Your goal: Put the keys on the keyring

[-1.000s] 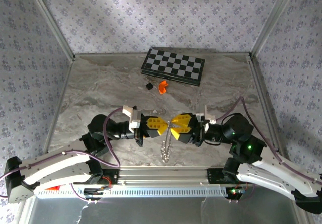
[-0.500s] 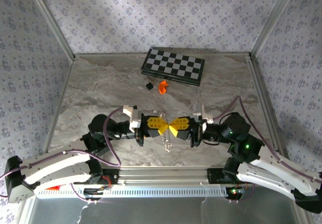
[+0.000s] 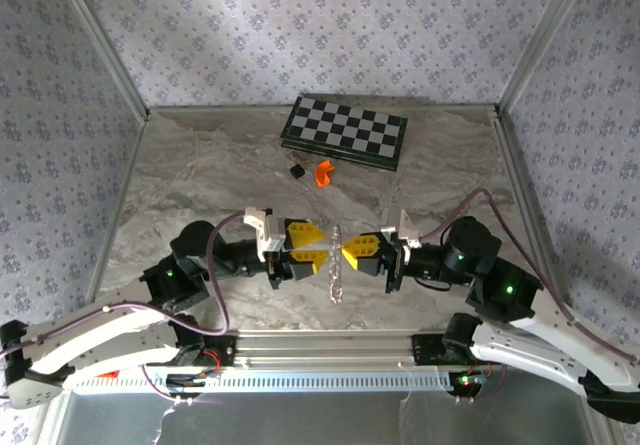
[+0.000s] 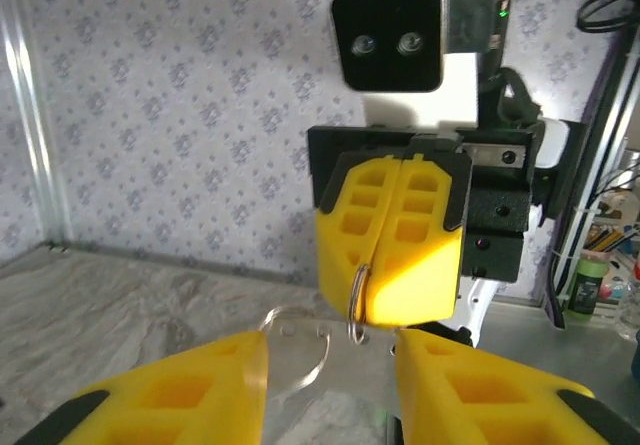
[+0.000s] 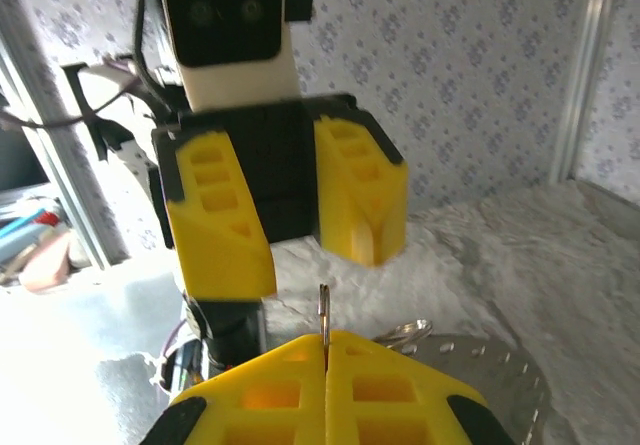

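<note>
Well on the near side of the black-and-white chessboard (image 3: 345, 133), the clamped right gripper (image 3: 347, 253) offered the silvery chain keyring (image 3: 336, 280) to the parted, empty left gripper (image 3: 320, 245)

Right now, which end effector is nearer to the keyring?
Right. The right end effector is shut on the keyring, pinching its thin metal ring; the left end effector stands open just across from it, facing it.

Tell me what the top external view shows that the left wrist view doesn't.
Top external: the chessboard, black cube and orange curved piece farther back, plus the keyring hanging as a chain. Left wrist: up close, the keyring's thin metal ring pinched in the shut right gripper. Both: the open left gripper facing the right gripper, the keyring between them.
</note>
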You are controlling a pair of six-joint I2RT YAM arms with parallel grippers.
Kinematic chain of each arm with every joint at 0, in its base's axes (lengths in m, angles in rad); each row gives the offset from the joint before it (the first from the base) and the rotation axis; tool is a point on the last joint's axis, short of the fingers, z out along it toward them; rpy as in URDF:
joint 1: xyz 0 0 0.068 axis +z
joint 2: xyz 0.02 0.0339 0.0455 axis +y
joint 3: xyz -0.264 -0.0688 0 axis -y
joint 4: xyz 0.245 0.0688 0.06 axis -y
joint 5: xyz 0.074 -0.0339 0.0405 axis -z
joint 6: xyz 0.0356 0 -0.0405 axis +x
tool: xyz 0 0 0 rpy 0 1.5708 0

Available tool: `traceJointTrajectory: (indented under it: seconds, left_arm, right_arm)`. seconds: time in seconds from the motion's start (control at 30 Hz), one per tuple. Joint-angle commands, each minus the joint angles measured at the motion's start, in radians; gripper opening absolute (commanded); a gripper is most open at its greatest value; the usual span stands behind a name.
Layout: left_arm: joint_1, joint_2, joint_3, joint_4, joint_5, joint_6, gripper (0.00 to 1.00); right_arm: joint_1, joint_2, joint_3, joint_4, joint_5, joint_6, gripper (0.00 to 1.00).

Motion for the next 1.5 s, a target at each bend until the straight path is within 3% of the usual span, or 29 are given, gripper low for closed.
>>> traceJointTrajectory:
  seconds: [0.0, 0.1, 0.27, 0.97, 1.47]
  left_arm:
    - [-0.01, -0.028, 0.108, -0.278, -0.07, 0.096, 0.38]
    - [-0.01, -0.009, 0.171, -0.41, -0.061, 0.127, 0.39]
    - [-0.01, 0.042, 0.222, -0.476, -0.01, 0.146, 0.39]
    - [-0.01, 0.175, 0.257, -0.414, 0.122, 0.149, 0.32]
    - [-0.009, 0.204, 0.251, -0.377, 0.154, 0.142, 0.18]
  right_arm:
    - [0.005, 0.028, 0.114, -0.216, 0.061, -0.136, 0.0]
    - [0.008, 0.086, 0.193, -0.344, 0.075, -0.197, 0.0]
    - [0.044, 0.156, 0.279, -0.457, 0.132, -0.258, 0.0]
    - [0.141, 0.19, 0.318, -0.522, 0.237, -0.316, 0.0]
    - [0.173, 0.192, 0.319, -0.526, 0.245, -0.318, 0.0]
